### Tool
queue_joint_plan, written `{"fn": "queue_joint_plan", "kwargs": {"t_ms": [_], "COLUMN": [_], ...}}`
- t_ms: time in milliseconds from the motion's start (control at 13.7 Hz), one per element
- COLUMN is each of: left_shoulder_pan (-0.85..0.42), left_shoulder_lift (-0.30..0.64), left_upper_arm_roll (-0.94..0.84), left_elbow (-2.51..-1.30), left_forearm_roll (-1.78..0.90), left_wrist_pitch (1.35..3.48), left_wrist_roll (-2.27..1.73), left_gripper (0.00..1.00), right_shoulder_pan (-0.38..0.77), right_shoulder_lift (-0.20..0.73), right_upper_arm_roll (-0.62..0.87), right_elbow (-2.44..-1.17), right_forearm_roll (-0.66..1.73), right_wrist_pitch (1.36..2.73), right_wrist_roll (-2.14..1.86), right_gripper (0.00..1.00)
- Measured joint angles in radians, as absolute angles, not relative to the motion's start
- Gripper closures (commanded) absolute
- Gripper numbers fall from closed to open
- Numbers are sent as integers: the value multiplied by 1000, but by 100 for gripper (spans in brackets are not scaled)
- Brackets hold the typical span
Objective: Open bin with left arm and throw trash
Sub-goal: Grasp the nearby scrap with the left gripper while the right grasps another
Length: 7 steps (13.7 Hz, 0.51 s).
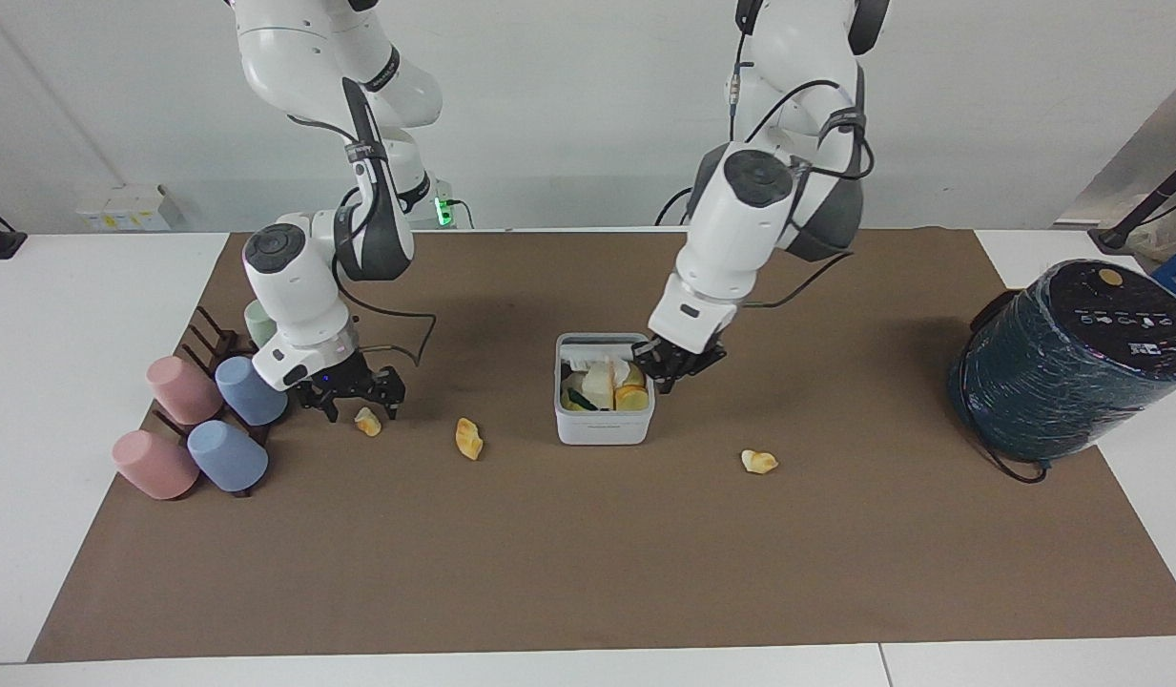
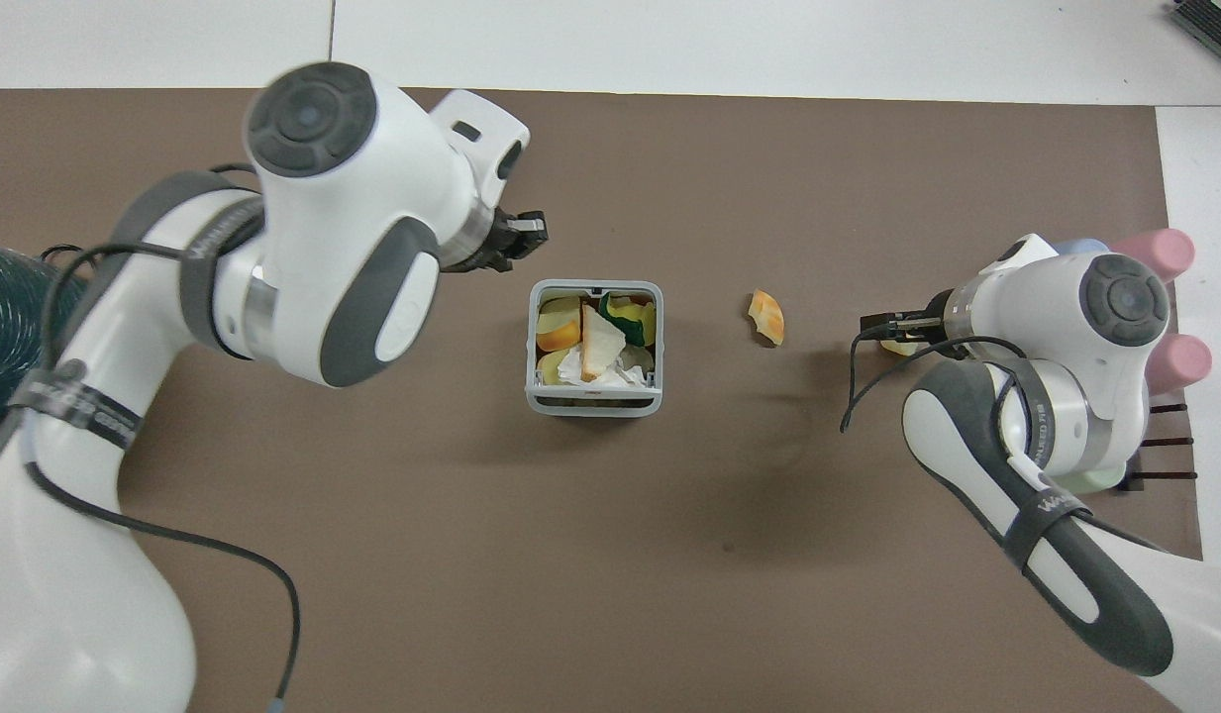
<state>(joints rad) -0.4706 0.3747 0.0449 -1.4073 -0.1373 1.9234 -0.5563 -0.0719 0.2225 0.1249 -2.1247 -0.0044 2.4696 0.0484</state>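
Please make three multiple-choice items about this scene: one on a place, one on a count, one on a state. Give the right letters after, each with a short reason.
1. Where is the right tool?
A. down at the small yellow-white scrap beside the pastel cups
B. over the big dark teal cylinder
C. inside the small white square bin

2. How many small scraps lie on the brown mat outside the bin?
A. one
B. three
C. five

3. What is the state of the bin?
A. lid shut
B. open, with trash inside
C. tipped on its side

Answers:
1 A: in the facing view the right tool is low at the scrap next to the cups.
2 B: the facing view shows two scraps toward the right arm's end and one toward the left arm's end.
3 B: both views show orange, white and green pieces inside the bin.
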Motion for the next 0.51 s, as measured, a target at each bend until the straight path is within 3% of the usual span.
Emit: {"fn": "queue_joint_plan", "kwargs": {"t_ms": [146, 219, 292, 511], "left_shoulder_pan": [-408, -388, -372, -354], "left_shoulder_lift": [376, 379, 382, 386], "left_upper_arm_roll": [46, 46, 46, 46], "left_elbow": [-1386, -1388, -1399, -1485], "left_forearm_roll": [-137, -137, -137, -136], "left_wrist_pitch": [1911, 1915, 1931, 2048], "left_wrist_roll": [-502, -470, -441, -412], "left_gripper": [100, 79, 42, 0], "right_shoulder_pan": [-72, -72, -72, -72], "right_shoulder_lift": [220, 219, 217, 216], "right_upper_arm_roll": [126, 126, 126, 124], "right_elbow": [-2137, -2145, -2153, -2160], "right_forearm_roll": [-4, -4, -4, -4], "right_wrist_pitch": [2474, 2474, 2474, 2474], "right_wrist_roll": [46, 35, 24, 16], "right_gripper": [91, 100, 100, 100]}}
